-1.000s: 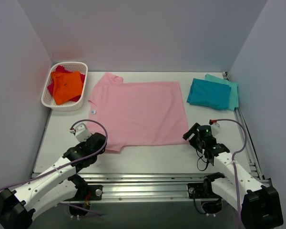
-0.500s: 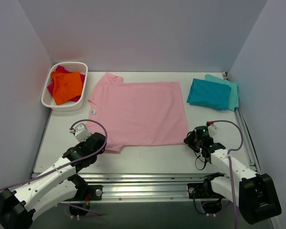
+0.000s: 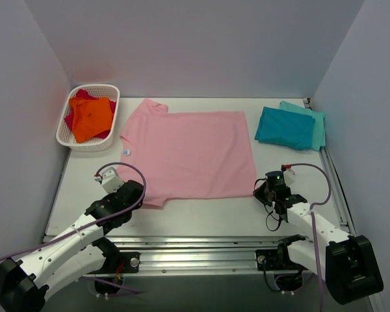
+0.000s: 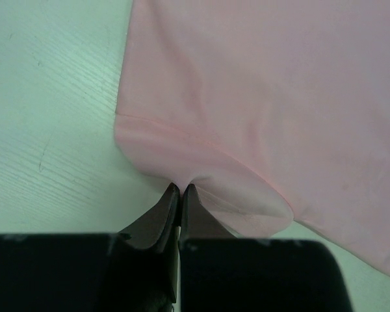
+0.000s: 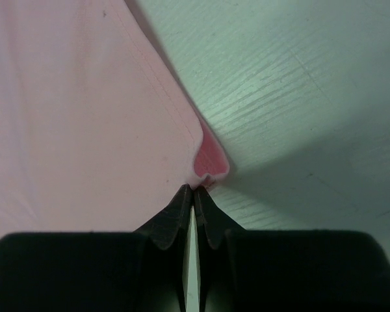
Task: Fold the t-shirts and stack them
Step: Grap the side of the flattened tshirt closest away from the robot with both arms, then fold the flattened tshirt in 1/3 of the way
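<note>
We see the pink t-shirt (image 3: 188, 153) spread flat mid-worktop (image 3: 201, 218) | left fingers (image 4: 157, 220) pinched tight on its near sleeve edge | right fingers (image 5: 174, 218) pinched tight on its near hem corner, which puckers up | folded teal pile (image 3: 285, 127) far right, well apart

From above, the left gripper (image 3: 138, 190) and right gripper (image 3: 260, 186) hide their own fingertips. The turquoise tee (image 3: 317, 127) lies mostly under the teal tee (image 3: 285, 128); a red garment (image 3: 78, 96) in the basket (image 3: 64, 134) peeks from beneath an orange garment (image 3: 91, 117). The neck label (image 3: 128, 153) on the pink tee (image 3: 188, 153) is unreadably small — both wrist views crop that shirt.
</note>
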You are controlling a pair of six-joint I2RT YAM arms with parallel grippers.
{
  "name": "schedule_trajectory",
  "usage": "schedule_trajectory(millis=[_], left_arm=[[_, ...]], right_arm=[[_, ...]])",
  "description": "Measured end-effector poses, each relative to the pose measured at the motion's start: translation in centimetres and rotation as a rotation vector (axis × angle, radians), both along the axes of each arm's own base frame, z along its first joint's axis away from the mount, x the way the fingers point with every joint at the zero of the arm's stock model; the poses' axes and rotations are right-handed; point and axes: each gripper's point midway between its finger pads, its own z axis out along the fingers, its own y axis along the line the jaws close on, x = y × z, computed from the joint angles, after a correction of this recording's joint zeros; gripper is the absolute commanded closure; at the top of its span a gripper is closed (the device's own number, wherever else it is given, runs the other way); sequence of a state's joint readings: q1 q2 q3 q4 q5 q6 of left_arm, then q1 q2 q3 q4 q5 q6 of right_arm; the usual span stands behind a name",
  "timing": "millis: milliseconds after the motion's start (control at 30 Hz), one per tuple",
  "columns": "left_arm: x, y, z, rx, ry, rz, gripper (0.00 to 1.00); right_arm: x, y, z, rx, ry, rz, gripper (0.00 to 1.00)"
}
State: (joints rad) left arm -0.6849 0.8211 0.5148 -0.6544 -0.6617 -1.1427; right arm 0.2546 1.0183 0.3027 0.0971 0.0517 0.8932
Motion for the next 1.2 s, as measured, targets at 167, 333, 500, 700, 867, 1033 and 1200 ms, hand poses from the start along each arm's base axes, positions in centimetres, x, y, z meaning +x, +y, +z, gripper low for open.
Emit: schedule_trajectory(millis=[167,333,500,700,867,1033,1200], left_arm=[[0.0,0.0,0.1,-0.001,-0.002,-0.001,0.98],[-0.3,0.2,0.5,0.001,-0.002,-0.003,0.98],[-0.3,0.3,2.7,-0.028,-0.045,-0.01,0.98],[0.0,0.4,4.7,-0.028,-0.079,-0.024,0.98],[1.2,0.5,5.0,0.008,-0.054,-0.02,0.98],[2.9,0.6,5.1,0.005,-0.037,-0.009,0.98],[4.8,0.8,5.6,-0.021,-0.022,-0.004,0.97]], right_arm=[[0.0,0.0,0.1,0.001,-0.003,0.0,1.0],[0.0,0.0,1.1,0.009,-0.038,0.001,1.0],[-0.5,-0.2,2.1,0.011,-0.058,0.004,1.0],[-0.3,-0.1,2.9,0.004,-0.062,0.012,1.0],[1.3,0.2,3.0,-0.015,-0.039,0.026,1.0],[4.0,0.7,4.8,-0.03,-0.071,0.036,1.0],[7.0,1.0,7.1,-0.049,-0.125,0.033,1.0]])
